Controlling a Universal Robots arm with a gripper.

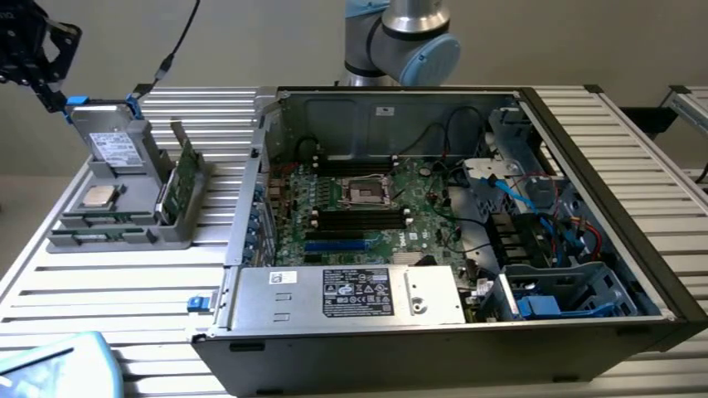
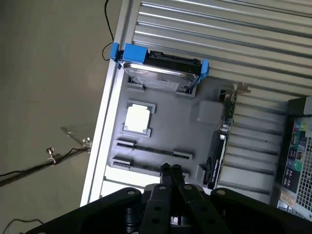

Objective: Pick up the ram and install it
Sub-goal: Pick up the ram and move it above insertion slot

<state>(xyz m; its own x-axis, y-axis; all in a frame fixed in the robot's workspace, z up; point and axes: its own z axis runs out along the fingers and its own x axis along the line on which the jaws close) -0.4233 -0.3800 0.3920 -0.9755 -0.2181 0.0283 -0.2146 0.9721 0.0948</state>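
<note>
Gripper point(image 2: 170, 169) is shut, nothing held, positioned over the grey fixture tray point(image 1: 111, 246). Ram point(image 2: 153, 150) is seated on edge in the tray's slot, at 9 o'clock of the PC case point(image 1: 443, 356) in the exterior view. It is probably kept upright for pinching.

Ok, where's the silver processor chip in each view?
Exterior view: the processor chip lies flat on the gray tray at that view's left.
Wrist view: the processor chip sits in a square recess of the gray tray, between the hard drive and the long slots.
Shared landmark: the hard drive with blue brackets, at one end of the tray.
</note>
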